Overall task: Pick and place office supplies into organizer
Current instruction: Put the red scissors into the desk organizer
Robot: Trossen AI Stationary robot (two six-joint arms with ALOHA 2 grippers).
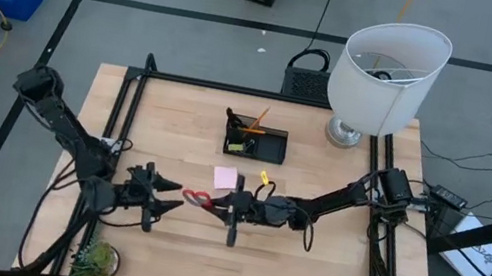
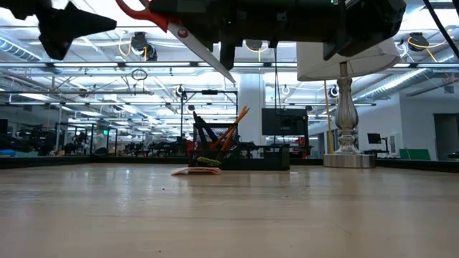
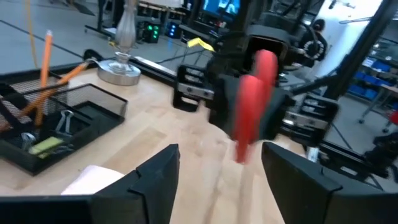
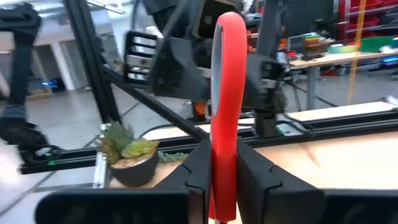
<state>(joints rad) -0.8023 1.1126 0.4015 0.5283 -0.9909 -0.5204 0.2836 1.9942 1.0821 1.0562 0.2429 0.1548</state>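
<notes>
While both of my arms hang above the wooden table, the largest object on it, a white lamp, stands at the far right corner. My organizer sits near the far edge at centre; it holds two orange pencils, leaning upright in the cup section, and binder clips in the tray. A small potted plant stands at the near left corner. My right gripper is clenched on the red handle of the scissors, held above the table in front of the organizer, blades pointing down in the low view. My left gripper faces it just beside the handles, fingers released and spread, touching nothing. A pink sticky-note pad lies flat between the scissors and the organizer.
</notes>
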